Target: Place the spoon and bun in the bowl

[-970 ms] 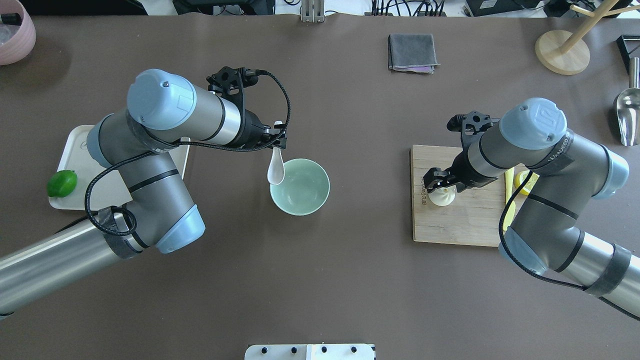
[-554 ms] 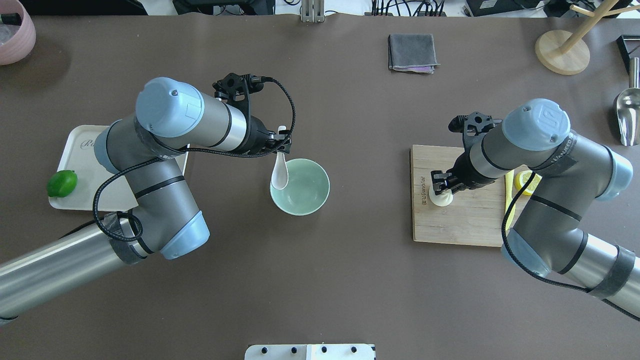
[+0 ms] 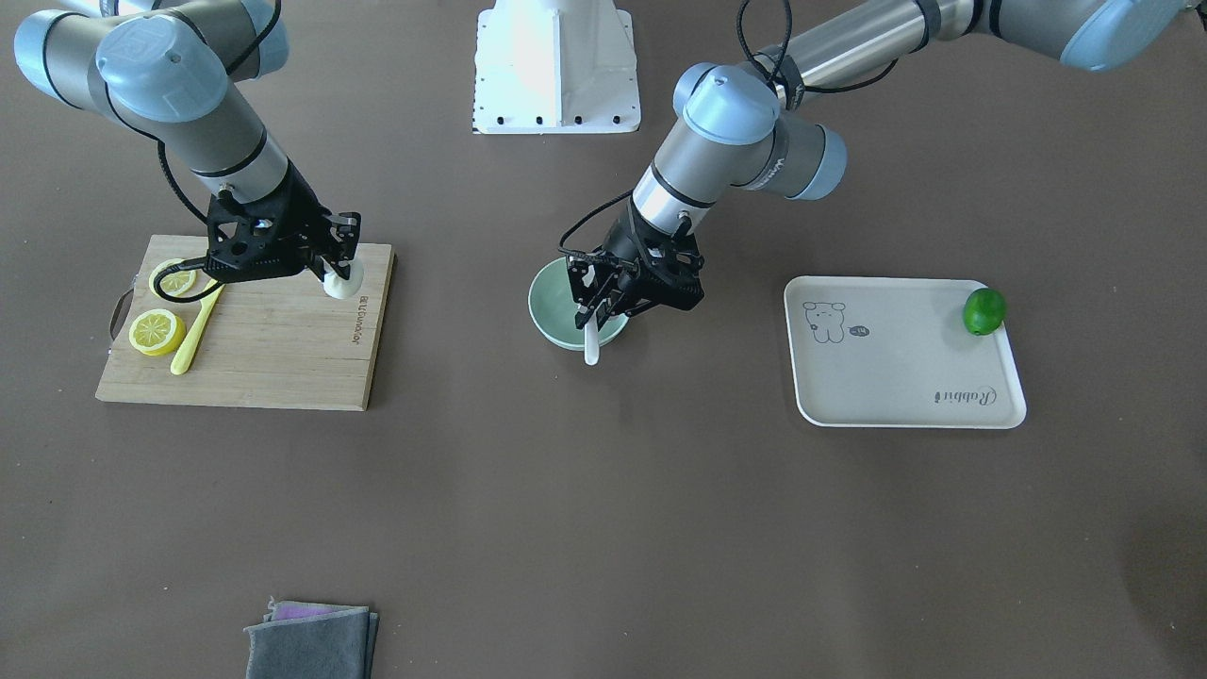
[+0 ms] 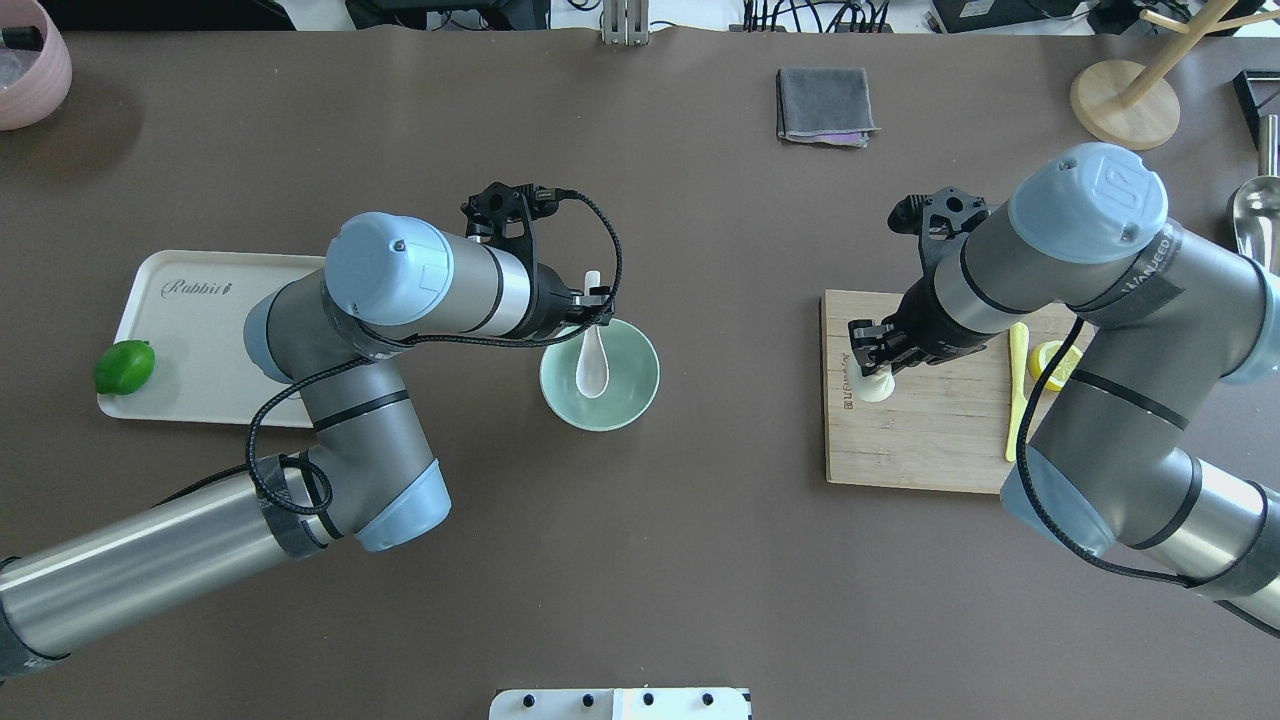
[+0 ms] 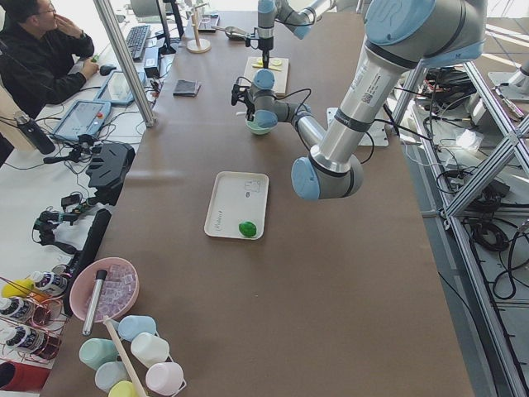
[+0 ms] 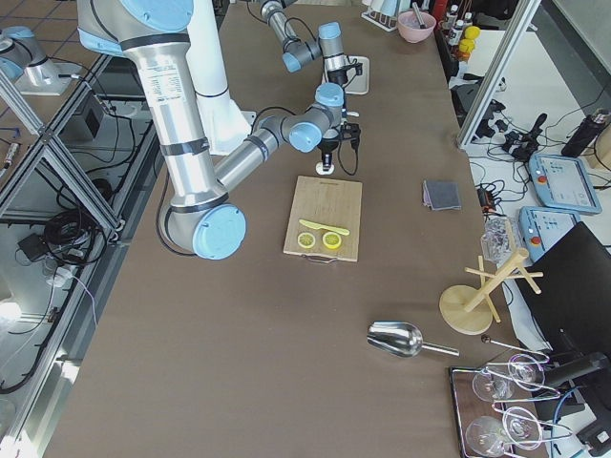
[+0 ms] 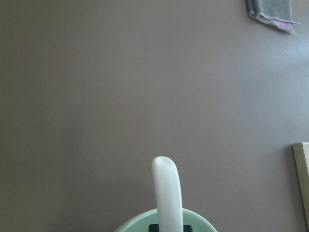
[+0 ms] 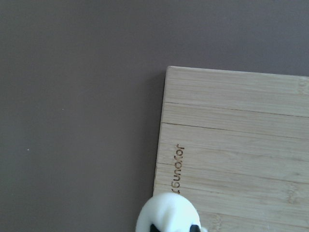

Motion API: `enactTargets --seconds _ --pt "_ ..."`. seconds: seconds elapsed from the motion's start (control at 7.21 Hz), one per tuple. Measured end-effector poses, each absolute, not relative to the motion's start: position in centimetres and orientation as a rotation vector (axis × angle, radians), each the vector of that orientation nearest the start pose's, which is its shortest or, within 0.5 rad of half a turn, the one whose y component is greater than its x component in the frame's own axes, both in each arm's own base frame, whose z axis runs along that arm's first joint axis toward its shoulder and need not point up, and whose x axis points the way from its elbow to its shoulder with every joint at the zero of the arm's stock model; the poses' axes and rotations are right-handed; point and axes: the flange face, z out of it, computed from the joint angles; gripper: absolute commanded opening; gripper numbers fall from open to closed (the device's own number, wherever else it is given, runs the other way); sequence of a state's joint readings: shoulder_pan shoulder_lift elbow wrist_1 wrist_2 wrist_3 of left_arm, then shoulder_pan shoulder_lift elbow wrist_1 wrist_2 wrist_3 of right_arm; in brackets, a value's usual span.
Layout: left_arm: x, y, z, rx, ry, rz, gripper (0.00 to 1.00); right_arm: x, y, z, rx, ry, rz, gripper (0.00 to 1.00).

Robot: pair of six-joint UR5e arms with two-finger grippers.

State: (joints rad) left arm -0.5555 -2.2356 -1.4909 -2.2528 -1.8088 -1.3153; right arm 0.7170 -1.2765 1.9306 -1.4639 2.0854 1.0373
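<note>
The white spoon (image 4: 592, 366) hangs scoop down inside the mint-green bowl (image 4: 640, 395), handle up. My left gripper (image 4: 592, 300) is shut on its handle above the bowl's far rim. In the front view the spoon (image 3: 591, 347) and the bowl (image 3: 547, 304) show under the left gripper (image 3: 615, 294). The left wrist view shows the spoon handle (image 7: 167, 193) over the bowl rim (image 7: 130, 223). My right gripper (image 4: 868, 352) is closing on the white bun (image 4: 876, 389) at the cutting board's left edge. The bun also shows in the right wrist view (image 8: 166, 212). I cannot tell whether it is lifted.
The wooden cutting board (image 4: 930, 440) holds a yellow knife (image 4: 1015, 400) and two lemon halves (image 4: 1052, 366). A white tray (image 4: 190, 340) with a lime (image 4: 124, 366) lies at the left. A grey cloth (image 4: 824, 104), a wooden stand (image 4: 1125, 100) and a metal scoop (image 4: 1255, 230) lie further back.
My left arm has carried the spoon to the right, from over the bowl's left rim to inside the bowl. My right gripper is closing on the bun and has risen.
</note>
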Motion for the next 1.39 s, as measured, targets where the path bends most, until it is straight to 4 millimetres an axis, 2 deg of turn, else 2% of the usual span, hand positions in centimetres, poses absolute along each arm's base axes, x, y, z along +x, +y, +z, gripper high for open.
enactTargets --seconds 0.28,0.42,0.55,0.69,0.97,1.11,1.39 --pt "55.1 -47.3 21.1 0.328 1.238 -0.13 0.98 -37.0 -43.3 30.6 0.041 -0.911 -0.004 0.0" --pt "54.5 -48.0 21.1 0.339 1.228 -0.139 0.98 -37.3 -43.3 29.3 0.041 -0.928 0.011 0.0" --pt "52.7 -49.5 21.2 0.345 1.207 -0.131 0.98 -38.0 -43.1 27.8 0.042 -0.947 0.019 0.0" --pt "49.9 -51.1 22.2 0.349 1.168 -0.087 0.98 -39.1 -42.8 26.0 0.046 -0.965 0.021 0.0" --pt "42.8 -52.3 25.1 0.407 1.014 0.063 0.98 -42.0 -42.5 22.3 0.075 -0.973 0.009 0.0" --pt "38.6 -52.7 25.8 0.441 0.905 0.157 0.98 -43.9 -43.0 20.5 0.092 -0.973 0.005 0.0" --pt "30.1 -54.0 29.6 0.499 0.727 0.32 0.98 -48.4 -44.7 17.6 0.108 -0.962 0.015 0.0"
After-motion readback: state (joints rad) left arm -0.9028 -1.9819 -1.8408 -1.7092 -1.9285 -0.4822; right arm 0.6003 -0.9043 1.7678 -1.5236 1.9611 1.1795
